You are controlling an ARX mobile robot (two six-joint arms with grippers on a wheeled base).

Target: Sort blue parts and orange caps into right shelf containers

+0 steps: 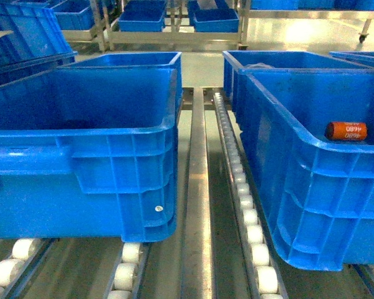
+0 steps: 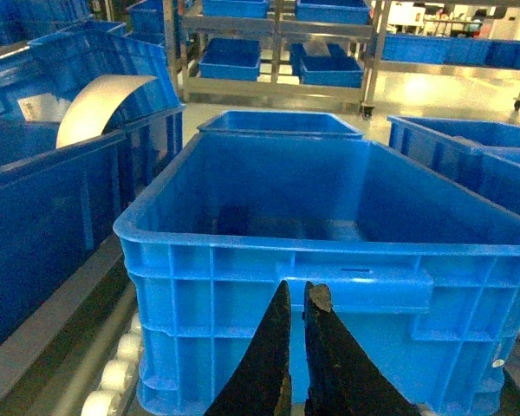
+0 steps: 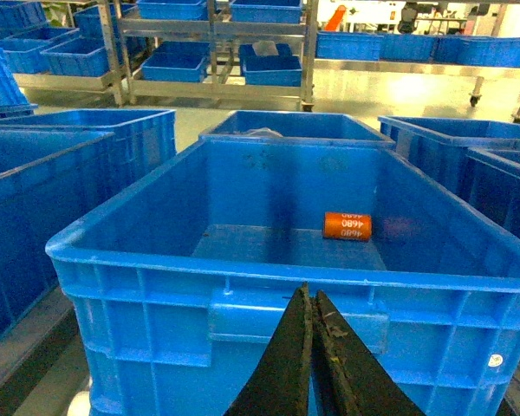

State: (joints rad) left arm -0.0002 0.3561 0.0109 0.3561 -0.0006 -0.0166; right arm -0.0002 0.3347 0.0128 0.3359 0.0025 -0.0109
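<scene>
Your orange cap (white print showing) lies on its side inside the right bin, while both the left gripper and right gripper have jaws pinched together, holding nothing

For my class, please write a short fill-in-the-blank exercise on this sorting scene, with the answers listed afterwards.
1. The orange cap lies on its side inside a bin coloured ____.
2. The print on the cap is coloured ____.
3. The bins stand on rails of white ____.
4. The right end effector has its jaws ____ and holds nothing.

Missing words: blue; white; rollers; shut
</scene>
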